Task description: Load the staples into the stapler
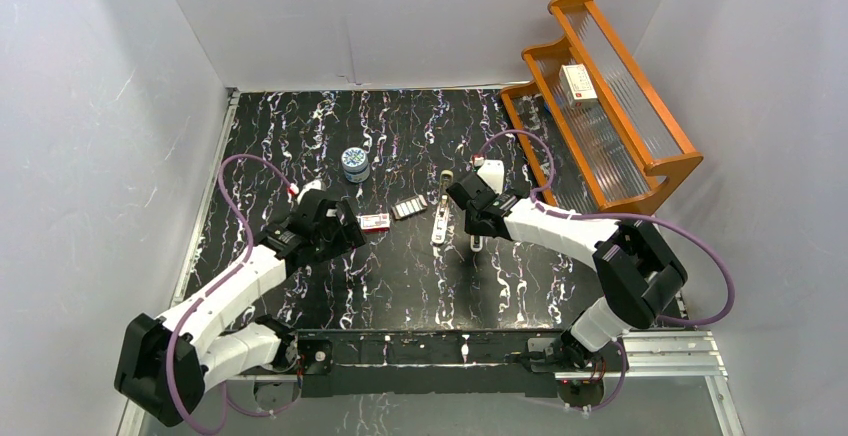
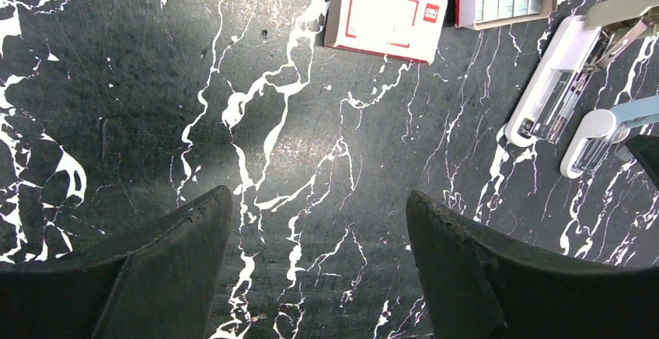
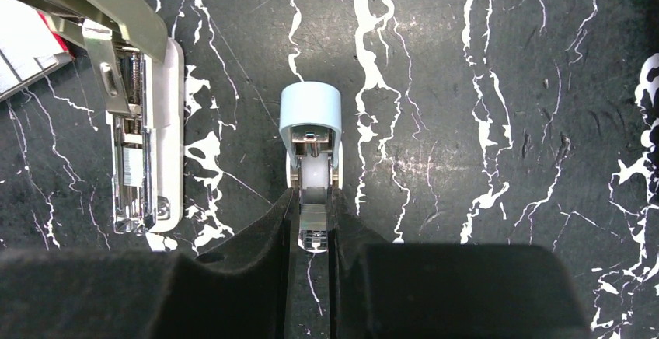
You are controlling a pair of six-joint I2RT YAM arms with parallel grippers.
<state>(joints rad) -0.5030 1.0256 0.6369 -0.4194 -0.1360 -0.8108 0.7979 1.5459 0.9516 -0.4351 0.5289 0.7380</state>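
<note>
Left fingers (image 2: 186, 238) spread wide over the table (image 2: 116, 82); right fingers (image 3: 280, 221) pinch the light blue stapler (image 3: 311, 113), cream stapler (image 3: 140, 152) alongside.

white walls (image 1: 400, 16) enclose black marbled table (image 1: 400, 276) and wooden rack (image 1: 672, 163).

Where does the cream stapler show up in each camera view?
Top external: the cream stapler lies open near mid-picture.
Left wrist: at the right edge, upper half, open with its rail showing.
Right wrist: along the left side, running top to bottom.
Shared landmark: the light blue stapler, close beside it in all three views.
</note>
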